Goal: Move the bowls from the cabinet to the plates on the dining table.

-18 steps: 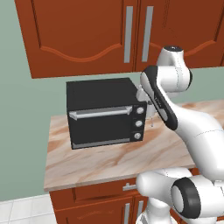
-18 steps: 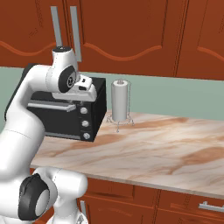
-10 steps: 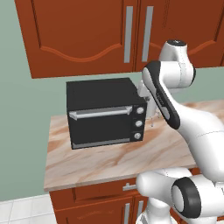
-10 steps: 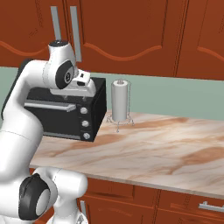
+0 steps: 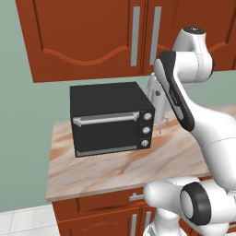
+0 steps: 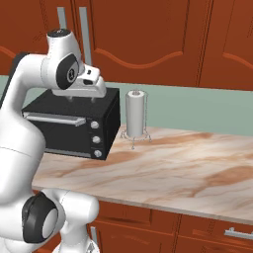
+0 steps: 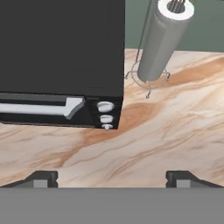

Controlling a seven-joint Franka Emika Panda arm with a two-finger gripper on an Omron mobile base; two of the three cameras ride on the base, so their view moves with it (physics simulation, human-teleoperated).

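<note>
The gripper (image 7: 112,177) hung above the bench (image 7: 175,131), its fingers spread wide and holding nothing. Below it and to the left sat the black oven (image 7: 61,57), with a grey door handle (image 7: 43,107) and three knobs (image 7: 105,116). Ahead of it, to the right of the oven, a paper towel roll (image 7: 164,39) stood upright on a wire stand. Above and behind the gripper hung the cabinet (image 5: 92,37), doors closed; bowls could not be seen.
</note>
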